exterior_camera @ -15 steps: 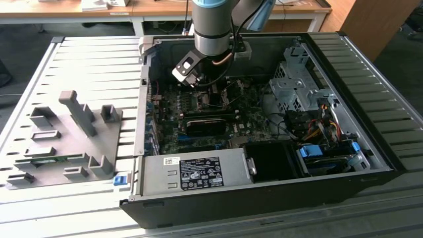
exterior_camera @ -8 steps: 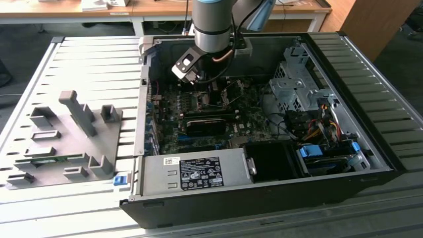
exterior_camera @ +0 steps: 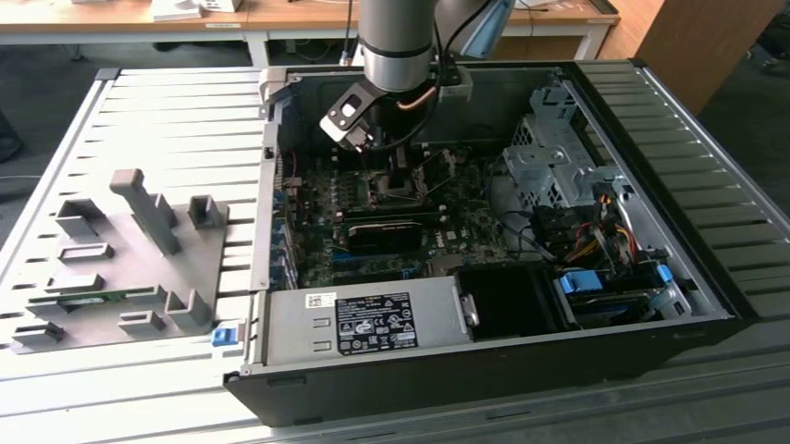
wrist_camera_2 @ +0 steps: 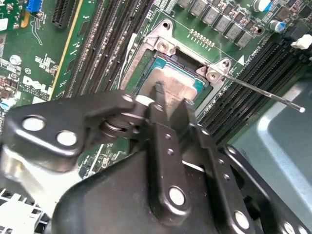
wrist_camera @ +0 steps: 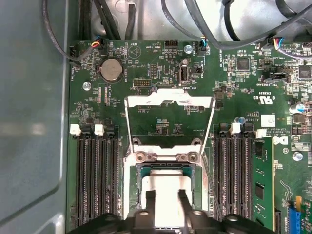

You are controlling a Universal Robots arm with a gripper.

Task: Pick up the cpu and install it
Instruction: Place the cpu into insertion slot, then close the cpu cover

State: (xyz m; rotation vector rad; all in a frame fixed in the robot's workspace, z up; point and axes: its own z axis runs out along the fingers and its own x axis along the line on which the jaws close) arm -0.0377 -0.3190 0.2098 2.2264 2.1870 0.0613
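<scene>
the arm [exterior_camera: 398, 46] is a grey cylinder, an orange cable [exterior_camera: 424, 95] at its five o'clock. the black gripper [wrist_camera_2: 171, 100] bears silver screws [wrist_camera_2: 176, 196].

A robotics lab or workshop: an open computer case [exterior_camera: 494, 370] lies on a slatted metal counter [exterior_camera: 161, 111] (wooden desks [exterior_camera: 296, 17] behind).

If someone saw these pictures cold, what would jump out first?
The black computer case lying open on the slatted metal table, with the grey robot arm reaching down into it, stands out first. In the first wrist view the black gripper hangs over the cpu, a shiny silver square chip with a green rim, lying in its socket with the hinged metal frame swung open.
</scene>
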